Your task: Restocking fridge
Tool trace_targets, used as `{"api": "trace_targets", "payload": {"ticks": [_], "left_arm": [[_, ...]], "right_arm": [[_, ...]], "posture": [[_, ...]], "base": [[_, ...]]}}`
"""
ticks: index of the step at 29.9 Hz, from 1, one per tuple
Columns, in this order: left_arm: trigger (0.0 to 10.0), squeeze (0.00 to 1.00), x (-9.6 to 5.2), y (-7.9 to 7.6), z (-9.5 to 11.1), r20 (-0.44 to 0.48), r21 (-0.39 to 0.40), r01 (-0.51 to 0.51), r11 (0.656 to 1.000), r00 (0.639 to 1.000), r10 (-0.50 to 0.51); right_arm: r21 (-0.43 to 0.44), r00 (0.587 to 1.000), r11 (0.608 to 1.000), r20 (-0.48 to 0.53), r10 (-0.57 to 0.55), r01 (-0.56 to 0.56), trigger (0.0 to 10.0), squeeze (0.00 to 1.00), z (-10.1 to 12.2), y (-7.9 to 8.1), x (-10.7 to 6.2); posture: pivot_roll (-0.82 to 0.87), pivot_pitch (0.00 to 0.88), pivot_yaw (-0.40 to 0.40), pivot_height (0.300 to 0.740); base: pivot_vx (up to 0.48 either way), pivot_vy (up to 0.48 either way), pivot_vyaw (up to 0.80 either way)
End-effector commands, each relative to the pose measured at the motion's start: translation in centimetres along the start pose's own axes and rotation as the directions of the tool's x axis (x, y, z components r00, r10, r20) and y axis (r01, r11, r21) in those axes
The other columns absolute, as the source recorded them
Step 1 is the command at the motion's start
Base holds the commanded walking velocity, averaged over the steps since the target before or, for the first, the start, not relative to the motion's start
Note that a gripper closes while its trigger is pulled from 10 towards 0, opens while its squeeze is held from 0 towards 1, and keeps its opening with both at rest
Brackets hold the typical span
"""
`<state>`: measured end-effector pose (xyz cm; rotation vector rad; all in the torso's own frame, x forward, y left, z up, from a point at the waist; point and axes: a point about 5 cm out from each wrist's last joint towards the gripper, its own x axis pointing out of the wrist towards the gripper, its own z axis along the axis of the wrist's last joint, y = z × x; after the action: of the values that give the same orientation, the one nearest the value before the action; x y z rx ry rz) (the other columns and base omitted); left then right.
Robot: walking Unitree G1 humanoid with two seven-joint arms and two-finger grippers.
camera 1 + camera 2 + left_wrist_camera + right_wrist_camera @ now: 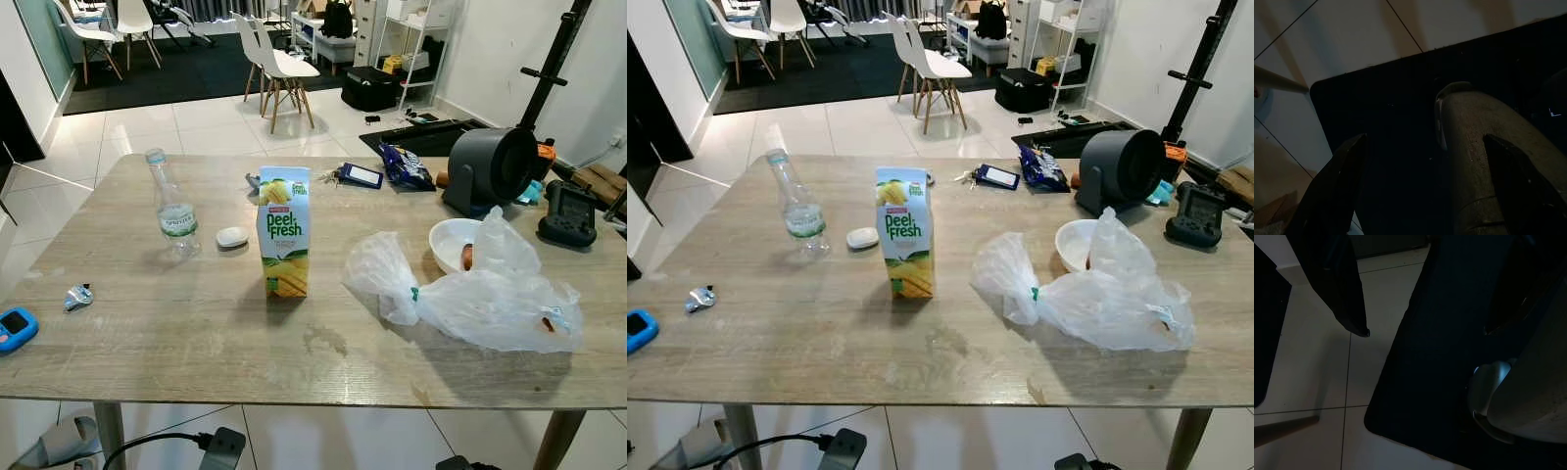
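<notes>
A yellow and green Peel Fresh juice carton [284, 232] stands upright in the middle of the wooden table [196, 333]. To its left stands a clear plastic water bottle [172, 208] with a little water in it. A small white oval thing [232, 237] lies between them. Both arms hang idle below the table. My left gripper [1424, 138] is open over a dark mat and floor tiles, and my right gripper [1427, 332] is open over the same mat.
A crumpled clear plastic bag [480, 294] lies at the right, partly over a white bowl [451, 243]. Behind it are a grey fan [490, 168], a black device [568, 213], a snack packet [404, 164] and a phone with keys [359, 175]. A blue gadget [15, 328] sits at the left edge.
</notes>
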<state>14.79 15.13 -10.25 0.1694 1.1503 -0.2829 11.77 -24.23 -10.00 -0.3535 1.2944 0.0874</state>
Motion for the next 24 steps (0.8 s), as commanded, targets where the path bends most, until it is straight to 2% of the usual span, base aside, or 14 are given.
{"api": "trace_targets", "payload": {"ticks": [1, 24], "left_arm": [[10.0, 0.00, -0.04, 0.06, -0.54, -0.023, -0.012, -0.004, 1.000, 1.000, 0.004], [10.0, 0.00, -0.05, 0.07, -0.63, -0.024, -0.001, -0.003, 1.000, 1.000, 0.003]], "right_arm": [[-0.007, 1.000, 1.000, 0.003, -0.002, 0.002, 10.0, 0.00, 0.08, -0.19, -0.02], [-0.013, 1.000, 1.000, 0.000, 0.000, 0.000, 10.0, 0.00, 0.01, -0.06, -0.01]], "posture": [[0.06, 0.000, -0.010, 0.740], [0.06, 0.000, -0.018, 0.740]], "base": [[0.000, 0.000, 0.00], [0.000, 0.000, 0.00]]}}
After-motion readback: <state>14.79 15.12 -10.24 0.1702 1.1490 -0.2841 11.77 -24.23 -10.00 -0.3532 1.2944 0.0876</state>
